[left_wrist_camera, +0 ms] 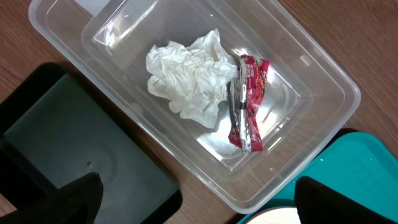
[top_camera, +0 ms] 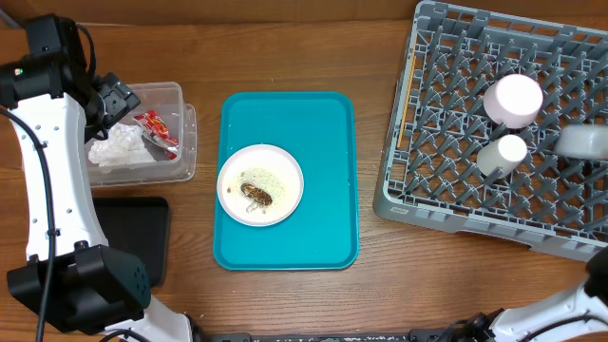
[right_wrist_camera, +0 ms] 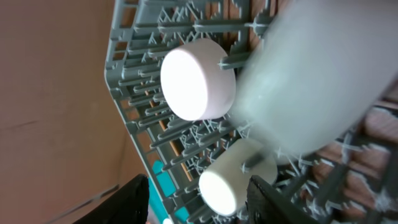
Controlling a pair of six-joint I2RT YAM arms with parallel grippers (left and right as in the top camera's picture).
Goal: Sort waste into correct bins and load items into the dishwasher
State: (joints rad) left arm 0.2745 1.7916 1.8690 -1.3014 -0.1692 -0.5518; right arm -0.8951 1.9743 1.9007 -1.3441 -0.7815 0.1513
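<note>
- While your left jaws hang released over the tub (left_wrist_camera: 323, 118), napkin (left_wrist_camera: 186, 78) and wrapper (left_wrist_camera: 250, 102) lie inside.
- Your right jaws: parted, empty, over the rack (right_wrist_camera: 140, 87); bowl (right_wrist_camera: 317, 68) blurred.

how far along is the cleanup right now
Done: napkin and wrapper lie in the clear tub; pink saucer and cup sit in the rack. Just released: the bowl, motion-blurred over the rack. Left: the plate with food scraps on the teal tray.
</note>
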